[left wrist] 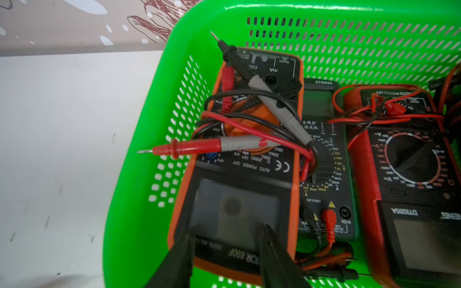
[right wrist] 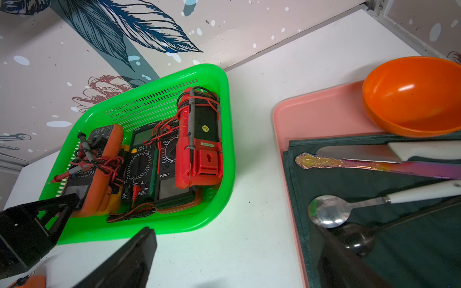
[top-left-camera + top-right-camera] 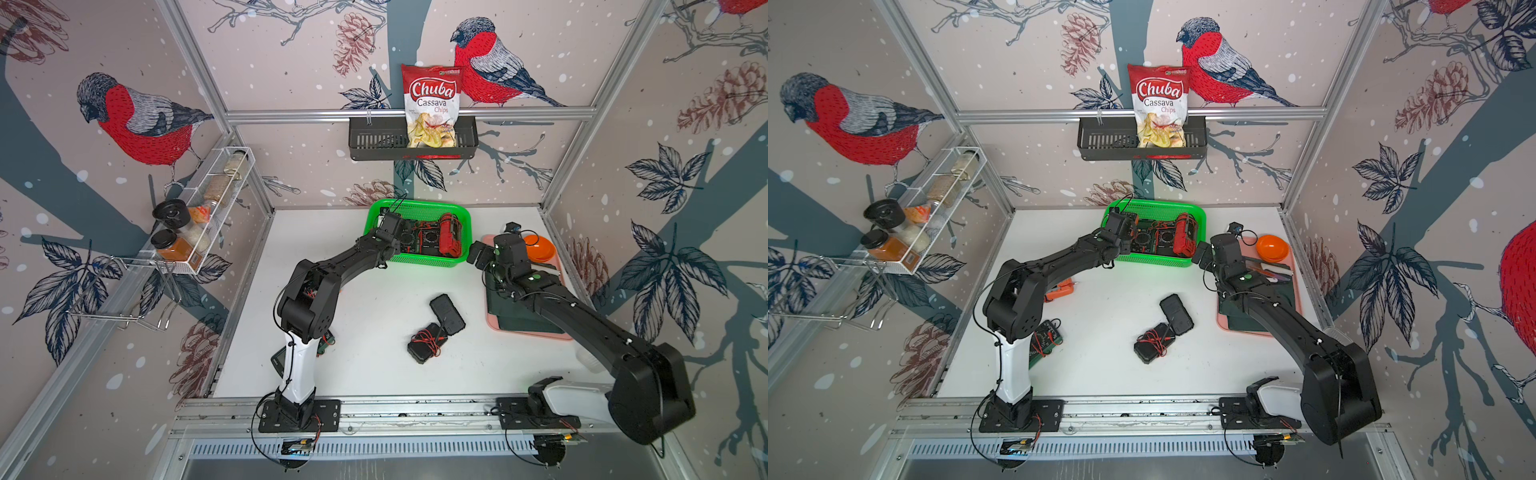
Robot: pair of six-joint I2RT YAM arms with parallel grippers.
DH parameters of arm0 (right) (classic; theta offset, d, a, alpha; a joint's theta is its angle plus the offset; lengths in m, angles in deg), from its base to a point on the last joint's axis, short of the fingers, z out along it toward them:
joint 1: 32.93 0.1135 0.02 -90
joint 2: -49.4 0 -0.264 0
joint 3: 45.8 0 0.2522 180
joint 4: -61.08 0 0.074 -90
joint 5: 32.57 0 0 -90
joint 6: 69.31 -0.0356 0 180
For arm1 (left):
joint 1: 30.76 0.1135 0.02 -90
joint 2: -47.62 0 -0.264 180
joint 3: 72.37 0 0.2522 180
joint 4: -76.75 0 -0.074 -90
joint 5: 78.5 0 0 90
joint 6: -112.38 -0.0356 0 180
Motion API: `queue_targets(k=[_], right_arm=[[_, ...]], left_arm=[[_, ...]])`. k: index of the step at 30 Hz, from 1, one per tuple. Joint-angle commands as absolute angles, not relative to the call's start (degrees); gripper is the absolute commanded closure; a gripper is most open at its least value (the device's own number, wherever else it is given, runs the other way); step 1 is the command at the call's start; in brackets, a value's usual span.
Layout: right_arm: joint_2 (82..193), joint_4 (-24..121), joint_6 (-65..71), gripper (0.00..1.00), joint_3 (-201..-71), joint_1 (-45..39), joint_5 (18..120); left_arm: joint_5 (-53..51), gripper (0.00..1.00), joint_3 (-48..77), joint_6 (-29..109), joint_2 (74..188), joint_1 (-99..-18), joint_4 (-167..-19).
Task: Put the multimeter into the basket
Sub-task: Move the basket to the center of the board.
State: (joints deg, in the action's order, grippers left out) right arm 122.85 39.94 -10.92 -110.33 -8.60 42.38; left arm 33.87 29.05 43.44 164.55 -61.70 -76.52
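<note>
Low in the middle of both top views, a black multimeter lay face down on the white table. It touched a second meter, nearer the bottom edge and wound in red lead.

Further up, right of centre, the right claw hung over bare table, between the right end of the basket and a pink tray. Its jaws were spread wide and gripped nothing.

The green basket stood in the upper middle of the frame, near the back wall. The left claw reached into its left end. Its fingers were part open, tips over the display end of the orange multimeter. That meter lay inside the basket, face up and tilted, with red and black probes across its dial. The fingers were not pinching it.

Beside it in the basket lay a dark green meter, a red-cased meter and a red meter on edge. At the top of the frame, a chips bag stood in a black rack.
</note>
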Motion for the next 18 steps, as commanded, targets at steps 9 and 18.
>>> queue_targets(k=[9,18], right_arm=[[122.4,39.3,-10.1,0.00,-110.6,-8.3,42.9],[119.7,37.6,-5.9,0.00,-109.1,-2.1,42.9]], left_arm=[[31.1,0.49,27.8,47.2,163.7,-61.2,-76.5],[30.5,0.21,24.5,47.4,156.2,-61.1,-78.0]])
